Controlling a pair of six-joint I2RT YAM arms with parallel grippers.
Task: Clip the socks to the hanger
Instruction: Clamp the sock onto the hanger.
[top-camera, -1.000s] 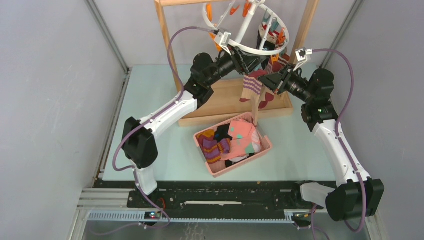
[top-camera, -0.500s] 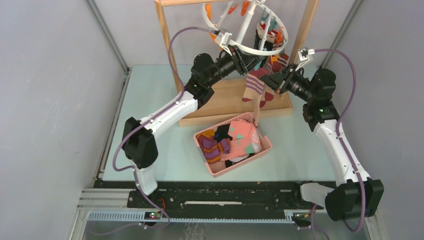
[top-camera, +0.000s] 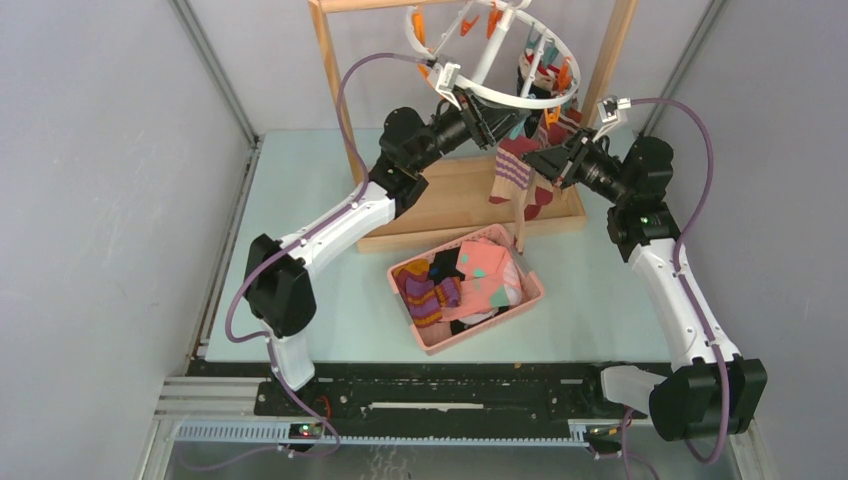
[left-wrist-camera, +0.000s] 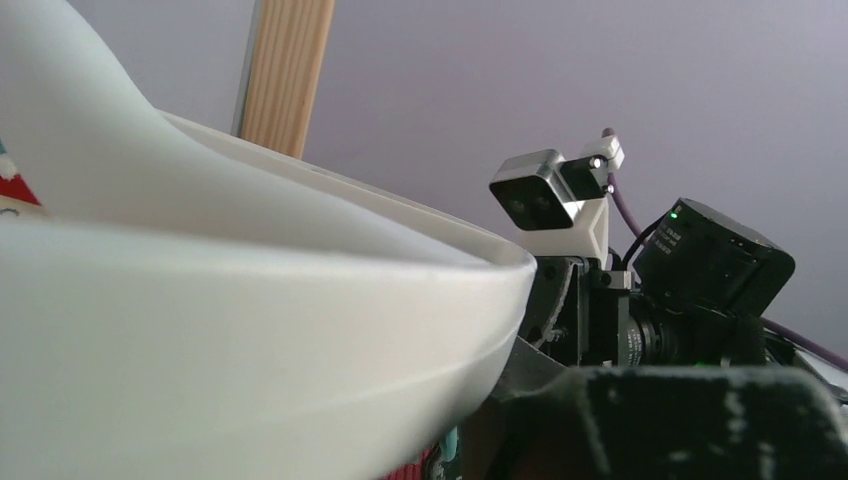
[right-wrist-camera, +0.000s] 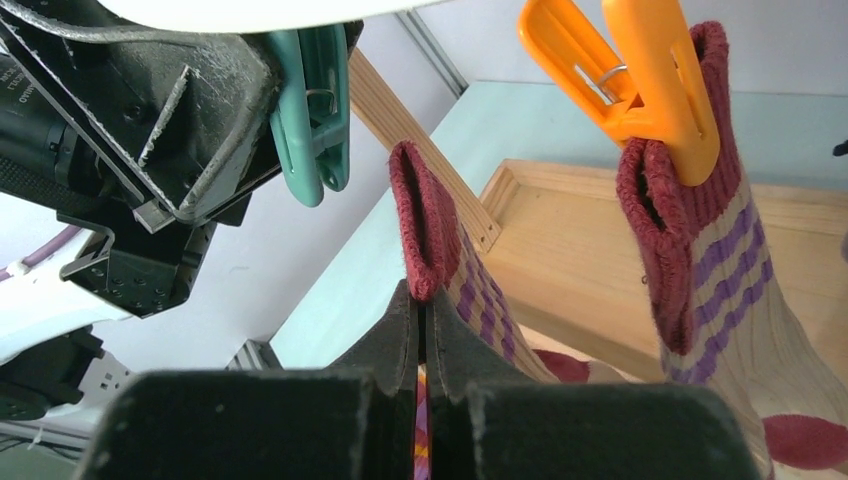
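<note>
While still in right gripper (right-wrist-camera: 422, 312), striped sock (right-wrist-camera: 432, 225) at about the same height

A striped sock (top-camera: 510, 172) hangs at the right gripper (top-camera: 532, 158), just under the white hanger (top-camera: 490, 97).

Right end effector (right-wrist-camera: 421, 305) tightly closed

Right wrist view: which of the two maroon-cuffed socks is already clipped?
The right-hand sock, its cuff bitten by the orange clip. The left-hand sock is only pinched in the right gripper, beside the teal clip, not in it.
</note>
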